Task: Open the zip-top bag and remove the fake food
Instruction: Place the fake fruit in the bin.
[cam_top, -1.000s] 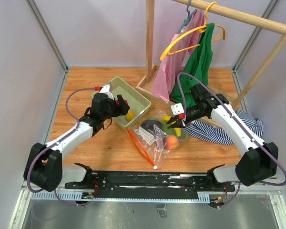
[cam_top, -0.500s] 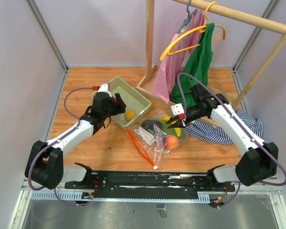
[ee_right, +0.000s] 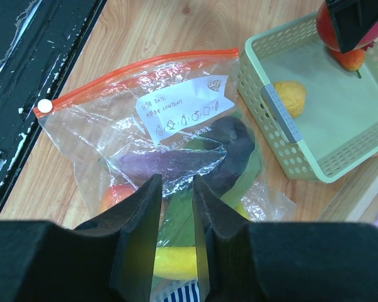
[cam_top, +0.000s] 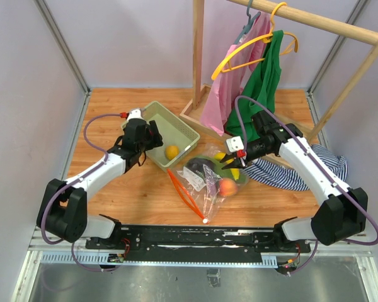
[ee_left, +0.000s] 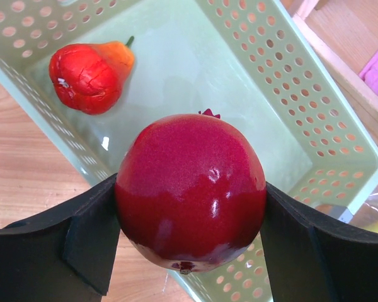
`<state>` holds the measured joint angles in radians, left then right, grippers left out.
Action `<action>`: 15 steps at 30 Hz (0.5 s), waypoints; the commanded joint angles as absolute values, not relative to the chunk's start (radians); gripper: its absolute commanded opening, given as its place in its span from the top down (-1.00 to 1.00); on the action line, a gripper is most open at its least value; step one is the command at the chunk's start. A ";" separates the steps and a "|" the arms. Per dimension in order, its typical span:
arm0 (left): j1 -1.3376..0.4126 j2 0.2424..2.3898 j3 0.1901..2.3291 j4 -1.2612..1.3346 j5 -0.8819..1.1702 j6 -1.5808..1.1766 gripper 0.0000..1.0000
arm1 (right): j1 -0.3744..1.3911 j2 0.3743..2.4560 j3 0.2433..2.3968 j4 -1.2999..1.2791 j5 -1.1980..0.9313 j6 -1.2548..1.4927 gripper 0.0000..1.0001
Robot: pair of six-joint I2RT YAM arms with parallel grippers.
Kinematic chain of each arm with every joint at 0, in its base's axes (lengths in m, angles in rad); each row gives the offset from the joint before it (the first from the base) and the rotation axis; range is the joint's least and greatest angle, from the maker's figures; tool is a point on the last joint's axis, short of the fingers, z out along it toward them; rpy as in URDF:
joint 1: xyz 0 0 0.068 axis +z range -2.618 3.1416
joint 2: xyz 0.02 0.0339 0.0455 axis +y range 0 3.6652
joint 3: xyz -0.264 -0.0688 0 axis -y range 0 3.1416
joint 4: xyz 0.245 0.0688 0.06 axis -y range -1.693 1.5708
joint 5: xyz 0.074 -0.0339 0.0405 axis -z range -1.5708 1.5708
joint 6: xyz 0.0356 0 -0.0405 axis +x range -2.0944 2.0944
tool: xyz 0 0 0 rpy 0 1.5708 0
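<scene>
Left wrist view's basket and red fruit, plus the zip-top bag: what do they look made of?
Basket: pale green moulded plastic, semi-gloss, punched holes. Pomegranate: hard glossy plastic, probably, judging by sharp highlights. Zip-top bag: thin clear plastic film, crinkled, shiny, orange zip strip.

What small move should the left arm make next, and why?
Probably lower a little and open the left fingers to release the dark red fruit into the green basket. The fruit is clamped between those fingers and hangs over the basket's floor, where a red-orange pear already lies, so letting go there looks like the natural next step.
</scene>
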<state>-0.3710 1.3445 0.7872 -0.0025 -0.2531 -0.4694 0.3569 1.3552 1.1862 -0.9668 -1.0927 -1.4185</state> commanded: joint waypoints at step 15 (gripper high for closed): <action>-0.354 1.375 0.872 -0.080 -0.366 -0.515 -0.99 | 0.337 1.355 1.175 -0.989 -1.126 -1.442 0.38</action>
<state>-0.3614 1.3891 0.8581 -0.0772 -0.3405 -0.5072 0.3569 1.3552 1.1858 -0.9668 -1.0931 -1.4227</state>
